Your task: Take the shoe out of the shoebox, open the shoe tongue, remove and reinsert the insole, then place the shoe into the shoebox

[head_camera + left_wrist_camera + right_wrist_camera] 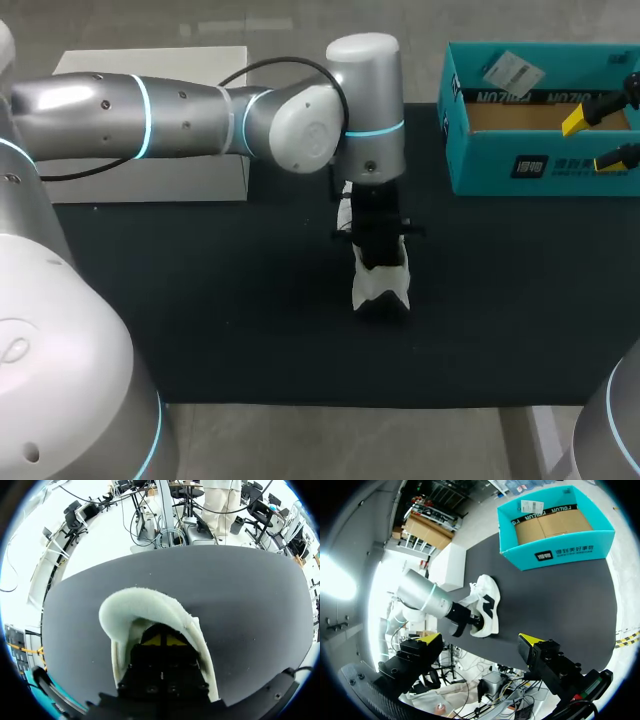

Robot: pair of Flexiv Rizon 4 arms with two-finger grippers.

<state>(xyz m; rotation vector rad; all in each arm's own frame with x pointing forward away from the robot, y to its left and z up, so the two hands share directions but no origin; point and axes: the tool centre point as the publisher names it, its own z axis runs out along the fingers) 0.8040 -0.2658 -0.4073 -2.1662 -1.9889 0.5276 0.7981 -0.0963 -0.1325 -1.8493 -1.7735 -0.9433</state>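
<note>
A white shoe (381, 283) with black marks stands on the black mat (220, 300) mid-table. My left arm comes across from the left and points steeply down, with its gripper (161, 639) inside the shoe's opening. Its yellow tips are shut together, and the pale fuzzy lining (145, 605) arches around them; I see nothing pinched between them. In the right wrist view the shoe (487, 605) lies well ahead of my right gripper (479, 640), which is open and empty. That right gripper (595, 140) hovers high in front of the open teal shoebox (520, 165).
The shoebox (555, 550) sits at the mat's back right, with brown cardboard and a paper tag (512, 70) inside. A white block (150, 180) stands at the back left, beside the mat.
</note>
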